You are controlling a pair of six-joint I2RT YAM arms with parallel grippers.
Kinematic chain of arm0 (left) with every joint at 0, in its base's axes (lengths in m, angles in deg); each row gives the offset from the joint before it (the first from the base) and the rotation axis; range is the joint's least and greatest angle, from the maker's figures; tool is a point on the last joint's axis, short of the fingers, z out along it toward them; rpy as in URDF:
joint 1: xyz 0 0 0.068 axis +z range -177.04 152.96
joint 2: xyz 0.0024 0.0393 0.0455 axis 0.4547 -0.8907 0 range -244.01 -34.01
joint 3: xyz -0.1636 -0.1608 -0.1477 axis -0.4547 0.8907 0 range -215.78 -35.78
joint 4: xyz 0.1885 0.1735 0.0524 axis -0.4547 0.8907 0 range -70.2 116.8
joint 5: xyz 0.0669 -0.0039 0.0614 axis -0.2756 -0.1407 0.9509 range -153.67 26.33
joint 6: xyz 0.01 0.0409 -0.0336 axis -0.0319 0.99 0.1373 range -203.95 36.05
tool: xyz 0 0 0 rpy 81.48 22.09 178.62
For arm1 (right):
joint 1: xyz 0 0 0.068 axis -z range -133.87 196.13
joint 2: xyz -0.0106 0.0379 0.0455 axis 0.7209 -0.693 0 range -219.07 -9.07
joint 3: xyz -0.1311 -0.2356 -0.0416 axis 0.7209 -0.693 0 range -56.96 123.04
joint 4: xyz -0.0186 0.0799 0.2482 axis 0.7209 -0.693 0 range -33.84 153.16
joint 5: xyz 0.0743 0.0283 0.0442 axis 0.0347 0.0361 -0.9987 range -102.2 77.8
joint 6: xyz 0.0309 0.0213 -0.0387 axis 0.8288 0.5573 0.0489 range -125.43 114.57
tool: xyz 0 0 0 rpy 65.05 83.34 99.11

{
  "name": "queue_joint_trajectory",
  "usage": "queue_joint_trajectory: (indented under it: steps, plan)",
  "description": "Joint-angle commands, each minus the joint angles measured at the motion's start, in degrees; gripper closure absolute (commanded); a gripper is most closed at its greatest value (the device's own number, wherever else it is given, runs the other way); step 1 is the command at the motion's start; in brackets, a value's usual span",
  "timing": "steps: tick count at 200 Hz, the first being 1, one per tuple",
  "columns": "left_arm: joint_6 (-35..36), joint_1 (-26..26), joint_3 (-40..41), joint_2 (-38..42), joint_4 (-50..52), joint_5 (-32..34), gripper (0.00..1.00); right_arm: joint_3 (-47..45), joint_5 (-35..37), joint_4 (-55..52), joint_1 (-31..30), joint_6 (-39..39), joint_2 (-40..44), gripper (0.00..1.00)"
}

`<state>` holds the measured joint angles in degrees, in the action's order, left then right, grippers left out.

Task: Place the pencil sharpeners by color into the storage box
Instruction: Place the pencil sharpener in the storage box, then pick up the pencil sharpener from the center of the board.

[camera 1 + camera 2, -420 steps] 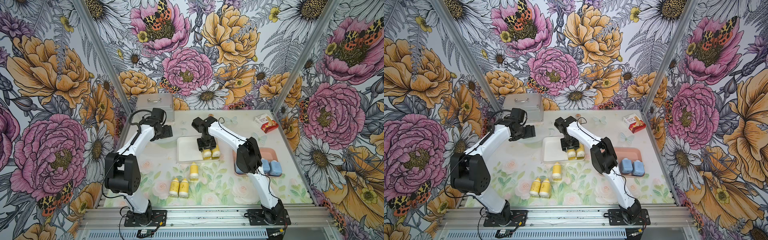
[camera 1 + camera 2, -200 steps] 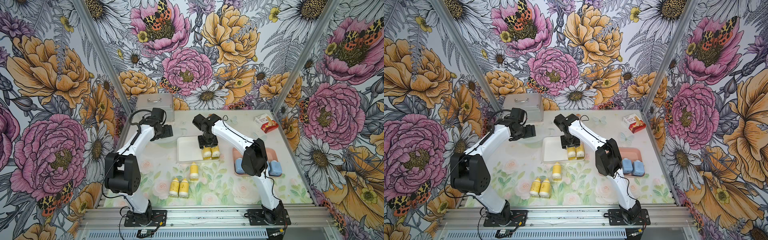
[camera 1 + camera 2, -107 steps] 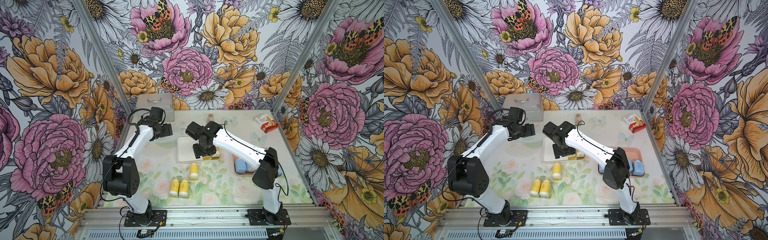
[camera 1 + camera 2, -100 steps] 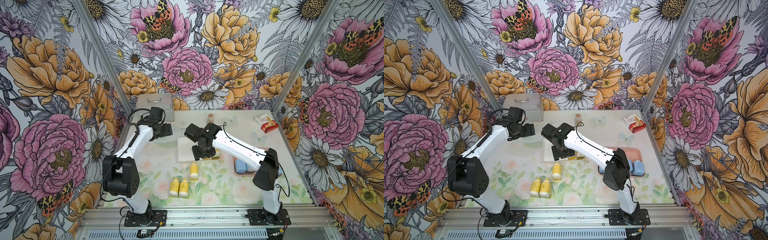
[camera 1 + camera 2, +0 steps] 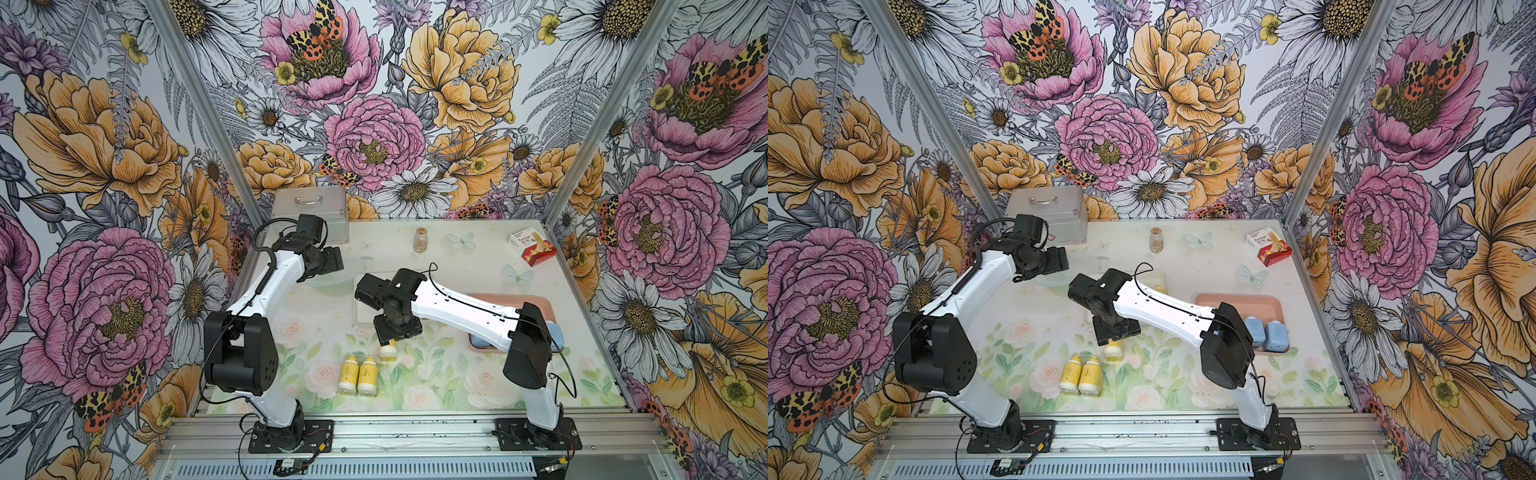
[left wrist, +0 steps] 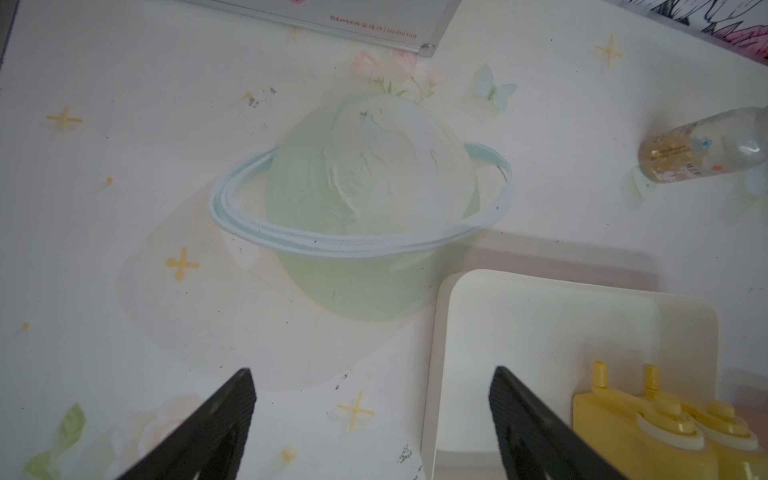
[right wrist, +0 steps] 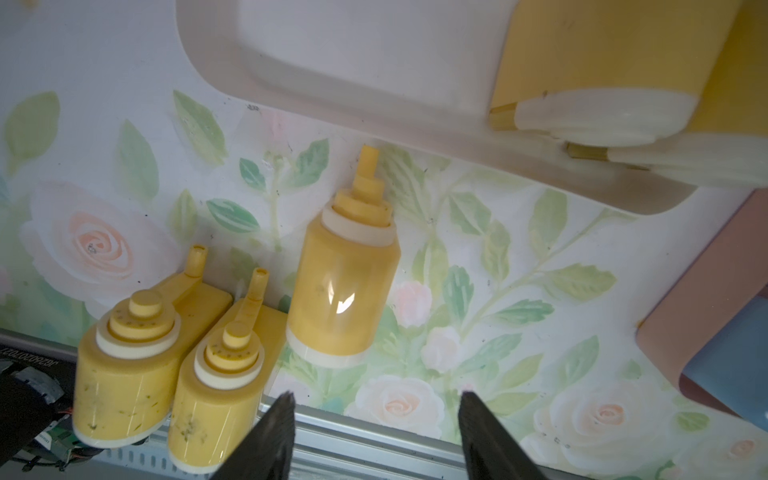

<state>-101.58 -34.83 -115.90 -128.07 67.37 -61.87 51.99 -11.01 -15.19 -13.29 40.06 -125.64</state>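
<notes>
A lone yellow pencil sharpener (image 7: pixel 345 282) lies on the mat just in front of the shallow cream storage box (image 7: pixel 332 62). My right gripper (image 7: pixel 376 399) hovers open and empty above that sharpener (image 5: pixel 388 351). Two more yellow ones (image 5: pixel 358 374) stand side by side nearer the front edge. Others lie inside the cream box (image 6: pixel 665 432). At least three light-blue sharpeners (image 5: pixel 1264 334) rest in the pink storage box (image 5: pixel 1237 301). My left gripper (image 6: pixel 372 374) hangs open and empty over the mat, at the far left corner of the cream box (image 6: pixel 540 324).
A silver metal case (image 5: pixel 309 212) sits at the back left. A brown glass vial (image 5: pixel 420 240) stands at the back middle, and a red and white carton (image 5: pixel 536 249) lies at the back right. The front aluminium rail (image 7: pixel 374 449) runs close behind the right fingertips.
My right gripper has left the cream box and swung toward the front, over the lone yellow sharpener, its jaws spreading a little. The left arm has stayed put.
</notes>
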Motion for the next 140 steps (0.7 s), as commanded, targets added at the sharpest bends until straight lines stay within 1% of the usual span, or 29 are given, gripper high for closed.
queue_joint_trajectory:
  steps: [1, 140]
  plan:
    - [-0.5, 0.8, 0.5, 1.9, -1.1, -1.6, 0.11, 0.1, -1.4, 2.4, -0.4, 0.9, -2.1, 0.35]
    - [-0.6, 1.1, 0.6, 1.7, -1.3, -1.9, 0.11, 0.1, -4.0, 4.8, 0.1, -0.5, -7.1, 0.34]
